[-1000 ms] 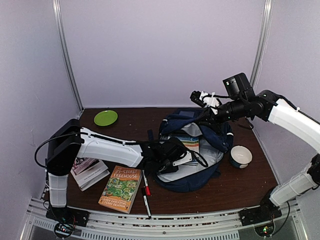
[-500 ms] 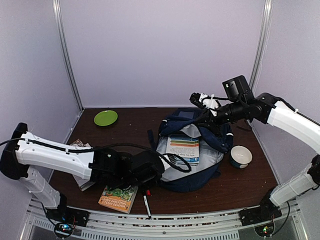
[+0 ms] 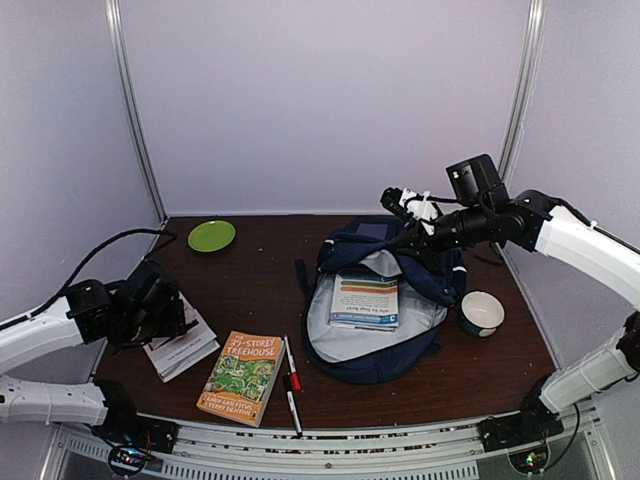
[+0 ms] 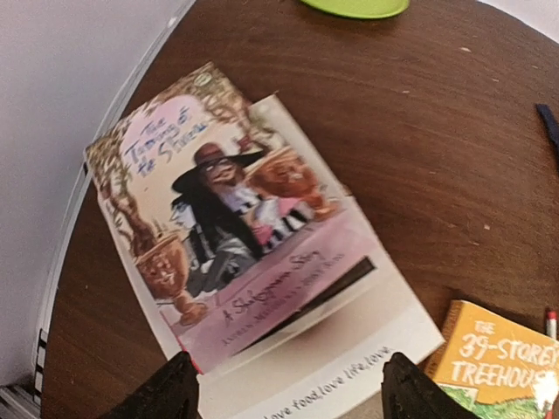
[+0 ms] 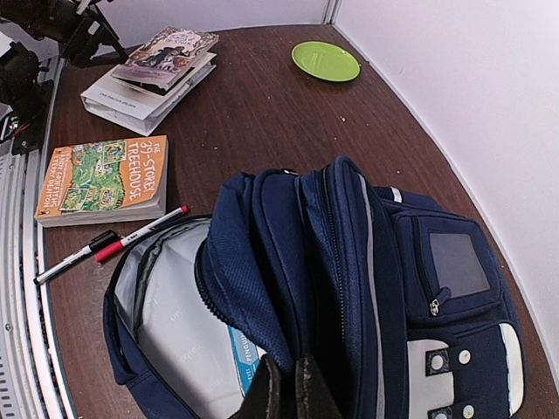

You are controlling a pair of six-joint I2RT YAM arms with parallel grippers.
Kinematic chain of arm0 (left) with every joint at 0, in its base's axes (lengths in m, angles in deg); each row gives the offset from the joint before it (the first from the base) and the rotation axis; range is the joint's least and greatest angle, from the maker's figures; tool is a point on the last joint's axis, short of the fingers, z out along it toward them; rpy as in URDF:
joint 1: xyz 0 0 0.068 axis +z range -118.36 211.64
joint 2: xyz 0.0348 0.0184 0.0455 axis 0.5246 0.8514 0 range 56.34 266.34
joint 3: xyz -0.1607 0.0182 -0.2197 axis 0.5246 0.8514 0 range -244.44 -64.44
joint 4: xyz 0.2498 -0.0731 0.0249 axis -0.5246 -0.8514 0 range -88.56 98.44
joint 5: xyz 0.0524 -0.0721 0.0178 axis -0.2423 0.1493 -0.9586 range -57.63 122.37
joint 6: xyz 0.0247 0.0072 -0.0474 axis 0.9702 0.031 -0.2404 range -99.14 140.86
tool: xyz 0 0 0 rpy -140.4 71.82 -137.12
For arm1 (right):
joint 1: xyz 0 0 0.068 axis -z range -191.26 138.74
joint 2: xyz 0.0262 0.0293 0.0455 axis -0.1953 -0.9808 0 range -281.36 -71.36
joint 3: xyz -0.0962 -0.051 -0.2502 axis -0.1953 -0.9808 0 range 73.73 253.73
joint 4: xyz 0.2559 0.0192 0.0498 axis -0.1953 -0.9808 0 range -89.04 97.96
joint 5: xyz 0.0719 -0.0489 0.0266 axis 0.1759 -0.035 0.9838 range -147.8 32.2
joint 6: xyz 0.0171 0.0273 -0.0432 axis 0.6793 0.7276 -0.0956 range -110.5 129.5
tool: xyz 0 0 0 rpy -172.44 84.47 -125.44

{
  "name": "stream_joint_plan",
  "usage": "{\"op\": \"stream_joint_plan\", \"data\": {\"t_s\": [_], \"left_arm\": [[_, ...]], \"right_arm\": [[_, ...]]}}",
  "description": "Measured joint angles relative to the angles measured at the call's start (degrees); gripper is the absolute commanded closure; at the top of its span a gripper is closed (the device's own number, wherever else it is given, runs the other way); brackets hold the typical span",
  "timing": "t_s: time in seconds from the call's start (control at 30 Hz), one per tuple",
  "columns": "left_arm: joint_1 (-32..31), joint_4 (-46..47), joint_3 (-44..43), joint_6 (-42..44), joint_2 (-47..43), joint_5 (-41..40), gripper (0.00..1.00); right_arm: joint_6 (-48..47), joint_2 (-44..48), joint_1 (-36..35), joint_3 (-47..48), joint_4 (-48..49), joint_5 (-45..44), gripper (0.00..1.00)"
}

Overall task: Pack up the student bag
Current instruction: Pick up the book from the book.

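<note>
Since a second ago my left gripper (image 4: 288,397) has swung out of the student bag (image 3: 380,368) and off to the far left, where it now hangs over the stacked paperbacks (image 4: 227,236), jaws spread wide (nothing between them). Right of centre the bag lies unzipped with a booklet (image 3: 365,298) inside. My right gripper (image 5: 286,388) pinches its raised upper flap, jaws closed on the navy fabric.

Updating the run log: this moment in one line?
left hand open over book stack | right hand shut on student bag | booklet inside
</note>
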Motion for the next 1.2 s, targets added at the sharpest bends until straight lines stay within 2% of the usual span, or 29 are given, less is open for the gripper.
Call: {"op": "stream_joint_plan", "data": {"t_s": [0.23, 0.47, 0.63, 0.8, 1.2], "left_arm": [[24.68, 4.61, 6.32, 3.26, 0.17, 10.58, 0.22], [38.05, 10.12, 6.08, 8.07, 3.34, 13.77, 0.26], [45.75, 16.55, 6.38, 10.86, 4.63, 17.38, 0.32], [53.13, 25.29, 8.81, 11.65, 5.62, 22.34, 0.34], [61.57, 37.31, 9.73, 10.54, 11.78, 27.8, 0.36]], "right_arm": [[-0.02, 1.57, 0.11, -1.27, 0.72, -0.04, 1.0], [-0.04, 2.62, 0.15, -2.45, 1.51, -0.04, 1.0], [-0.04, 3.39, 0.17, -3.52, 2.01, -0.02, 1.0], [-0.04, 4.85, 0.2, -4.68, 2.4, -0.02, 1.0], [-0.09, 6.21, 0.2, -6.47, 3.19, 0.0, 1.0]]}}
